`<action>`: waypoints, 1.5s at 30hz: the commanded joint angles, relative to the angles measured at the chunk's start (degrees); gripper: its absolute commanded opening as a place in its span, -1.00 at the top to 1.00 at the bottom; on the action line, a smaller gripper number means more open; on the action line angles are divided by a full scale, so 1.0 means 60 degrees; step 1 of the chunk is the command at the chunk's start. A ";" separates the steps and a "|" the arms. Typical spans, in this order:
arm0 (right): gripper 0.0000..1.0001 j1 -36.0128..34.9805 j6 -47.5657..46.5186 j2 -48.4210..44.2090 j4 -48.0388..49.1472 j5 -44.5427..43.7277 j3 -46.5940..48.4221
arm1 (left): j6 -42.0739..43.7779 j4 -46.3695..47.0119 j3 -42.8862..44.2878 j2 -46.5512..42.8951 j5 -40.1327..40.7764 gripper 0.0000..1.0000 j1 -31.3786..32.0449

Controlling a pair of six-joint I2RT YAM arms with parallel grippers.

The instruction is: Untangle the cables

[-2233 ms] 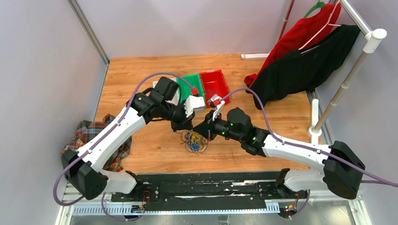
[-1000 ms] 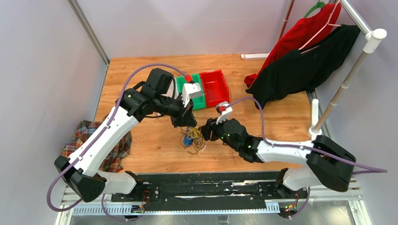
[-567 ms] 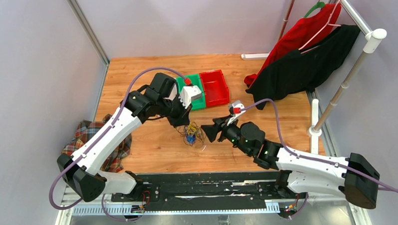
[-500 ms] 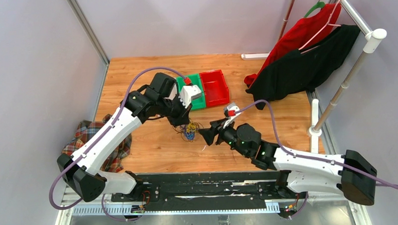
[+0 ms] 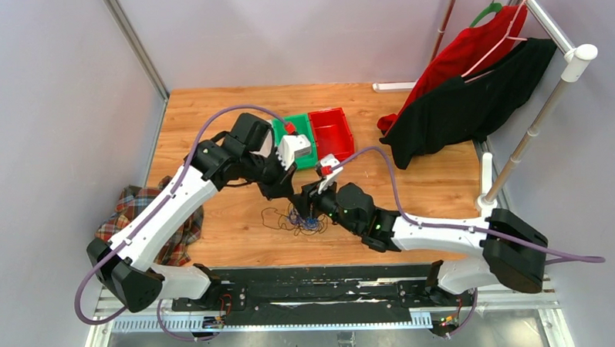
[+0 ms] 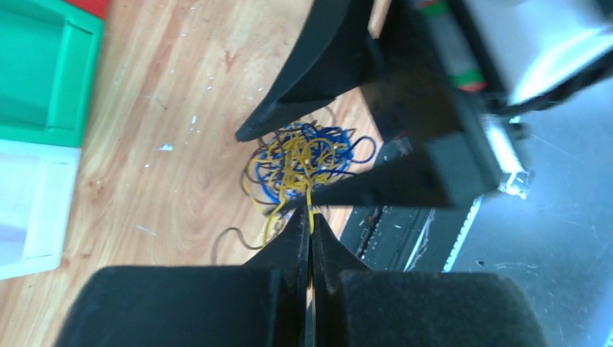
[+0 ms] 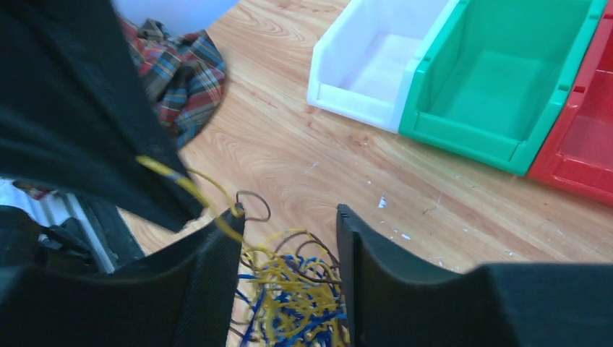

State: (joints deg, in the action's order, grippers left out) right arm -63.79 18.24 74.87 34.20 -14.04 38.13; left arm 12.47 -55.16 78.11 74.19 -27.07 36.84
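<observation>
Right gripper [image 7: 288,230], swung back in from the side, now straddles the cables [image 6: 303,160] on the worktop [image 5: 210,115] with fingers spread, while the left gripper [image 6: 311,230] pinches one yellow wire [image 6: 309,201] rising from the tangle, apparently readying a separating pull.

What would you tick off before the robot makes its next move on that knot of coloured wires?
1. Left gripper shut on one yellow wire: ok.
2. Right gripper open, one finger on each side of the cables: ok.
3. Yellow wire free of the tangle: not ok; it runs down into the bunch.
4. Right gripper touching the cables: cannot tell.
5. White bin and green bin standing apart from the cables: ok.
</observation>
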 commanded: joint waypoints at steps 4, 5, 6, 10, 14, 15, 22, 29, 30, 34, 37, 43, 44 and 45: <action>0.24 -0.0092 0.0064 0.0679 0.0768 -0.0362 -0.0537 | 0.0627 -0.1087 0.0987 -0.0500 -0.1210 0.99 0.0042; 0.27 -0.0091 0.0129 0.0771 0.0782 -0.0414 -0.0687 | 0.0662 -0.1152 0.1105 -0.0537 -0.1219 0.99 0.0045; 0.31 -0.0080 0.0221 0.0880 0.0817 -0.0479 -0.0842 | 0.0714 -0.1206 0.1228 -0.0574 -0.1225 0.99 0.0042; 0.51 0.0006 0.0628 0.1401 0.1054 -0.0706 -0.1492 | 0.0788 -0.1369 0.1744 -0.0737 -0.1046 0.99 0.0051; 0.63 0.0084 0.0905 0.1735 0.1206 -0.0792 -0.1873 | 0.0907 -0.1591 0.2255 -0.0885 -0.0817 0.99 0.0045; 0.64 0.0092 0.0949 0.1788 0.1205 -0.0829 -0.1937 | 0.0977 -0.1669 0.2416 -0.0906 -0.0725 0.99 0.0042; 0.65 0.0167 0.1108 0.2002 0.1201 -0.0955 -0.2228 | 0.1522 -0.2253 0.4211 -0.0896 0.0411 0.99 0.0042; 0.94 0.0227 0.1270 0.1989 0.1166 -0.0984 -0.2512 | 0.2002 -0.2306 0.6240 -0.0756 0.1871 0.99 0.0046; 0.98 0.0231 0.1302 0.1970 0.1157 -0.0997 -0.2547 | 0.2059 -0.2299 0.6589 -0.0688 0.2138 0.99 0.0042; 0.99 0.0231 0.1328 0.1791 0.1082 -0.1124 -0.2645 | 0.2062 -0.2292 0.7707 -0.0424 0.2722 0.99 0.0042; 0.99 0.0246 0.1273 0.1483 0.0782 -0.1314 -0.2671 | 0.1970 -0.2221 0.7935 -0.0388 0.2777 0.99 0.0042; 0.99 0.0326 0.1249 0.1048 0.0492 -0.1439 -0.2869 | 0.1779 0.0550 0.8231 -0.0848 0.4937 0.99 0.0043; 0.99 0.0333 0.1252 0.1006 0.0471 -0.1450 -0.2905 | 0.1758 0.1293 0.7903 -0.1111 0.5233 0.99 0.0042; 0.99 0.0334 0.1259 0.0968 0.0448 -0.1457 -0.2950 | 0.1717 0.2064 0.7491 -0.1421 0.5484 0.99 0.0044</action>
State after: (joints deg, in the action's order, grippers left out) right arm -62.48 25.61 81.69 40.18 -20.23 22.28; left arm 23.53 -61.47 125.67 71.50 -3.18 36.88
